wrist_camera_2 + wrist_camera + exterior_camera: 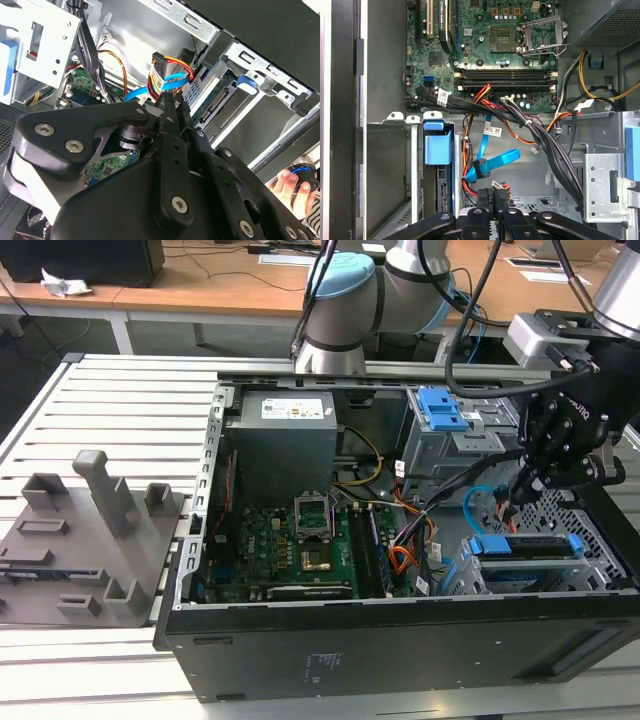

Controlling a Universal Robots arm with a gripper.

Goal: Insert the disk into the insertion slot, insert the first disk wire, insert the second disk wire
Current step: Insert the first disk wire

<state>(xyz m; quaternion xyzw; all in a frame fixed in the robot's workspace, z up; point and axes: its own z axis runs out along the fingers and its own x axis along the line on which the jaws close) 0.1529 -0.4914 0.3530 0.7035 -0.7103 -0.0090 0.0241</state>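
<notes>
Bright even light, soft shadows, pale glare on case wall [135, 30]

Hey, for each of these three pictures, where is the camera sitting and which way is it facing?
Exterior view: off the arm, high up, looking down into the open black computer case on the slatted metal table; the grey-and-blue arm and black gripper show.
First wrist view: on the arm, facing the green motherboard past the gripper.
Second wrist view: on the arm, looking along the gripper into the case; a person's hand shows.
Both wrist views share the thin glossy light-blue cable.
</notes>
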